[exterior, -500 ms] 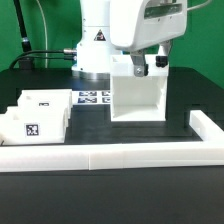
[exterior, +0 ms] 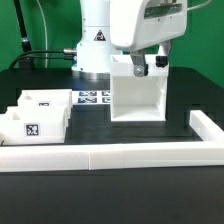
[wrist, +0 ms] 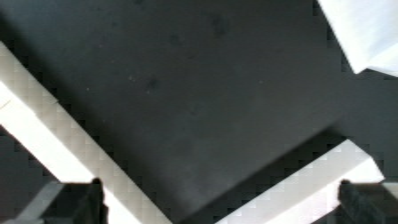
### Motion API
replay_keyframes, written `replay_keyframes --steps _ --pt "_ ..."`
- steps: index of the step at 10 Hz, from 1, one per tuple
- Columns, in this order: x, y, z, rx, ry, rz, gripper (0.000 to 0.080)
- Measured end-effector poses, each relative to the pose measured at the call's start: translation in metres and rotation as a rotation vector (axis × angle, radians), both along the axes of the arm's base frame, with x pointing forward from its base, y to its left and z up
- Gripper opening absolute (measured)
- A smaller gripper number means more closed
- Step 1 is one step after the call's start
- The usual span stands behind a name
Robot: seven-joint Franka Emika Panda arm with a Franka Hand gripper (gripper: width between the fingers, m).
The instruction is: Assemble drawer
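Exterior view: the drawer's tall white housing (exterior: 138,100) stands upright on the black tabletop (exterior: 60,190), a little toward three o'clock from the middle of the scene, with its open face turned to the camera and nothing inside it. The two smaller trays (exterior: 35,115) sit close together at about eight o'clock from the housing and well apart from it; the nearer one shows a black-and-white square tag on its front. The marker board (exterior: 92,98) lies flat between the trays and the housing, at about nine o'clock from the housing's base. A long low white wall (exterior: 110,152) runs across the six o'clock side of all these parts and turns a corner at about four o'clock. The white arm (exterior: 140,25) comes down at twelve o'clock, and its dark fingers (exterior: 141,67) hang in front of the housing's top edge; whether they touch it cannot be told. In the wrist view the fingers (wrist: 71,205) stand wide apart, with only dark tabletop and white strips showing between them, and they have hold of nothing.
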State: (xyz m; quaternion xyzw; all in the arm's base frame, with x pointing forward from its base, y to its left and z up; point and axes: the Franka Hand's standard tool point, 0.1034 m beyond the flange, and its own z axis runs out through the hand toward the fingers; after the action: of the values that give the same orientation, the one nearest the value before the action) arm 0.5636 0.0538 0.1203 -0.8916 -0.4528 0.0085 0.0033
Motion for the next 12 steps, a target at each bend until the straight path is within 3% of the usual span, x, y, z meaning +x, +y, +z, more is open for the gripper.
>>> replay_keyframes --steps 3,5,7,12 --pt "-0.001 0.000 0.001 0.001 -0.005 -0.010 0.0650" --pt "-0.028 0.000 0.013 0.001 -0.056 -0.154 0.0650" --pt "-0.055 0.010 0.022 -0.007 -0.051 -0.333 0.0650" --pt "-0.059 0.011 0.021 -0.010 -0.045 -0.337 0.0650"
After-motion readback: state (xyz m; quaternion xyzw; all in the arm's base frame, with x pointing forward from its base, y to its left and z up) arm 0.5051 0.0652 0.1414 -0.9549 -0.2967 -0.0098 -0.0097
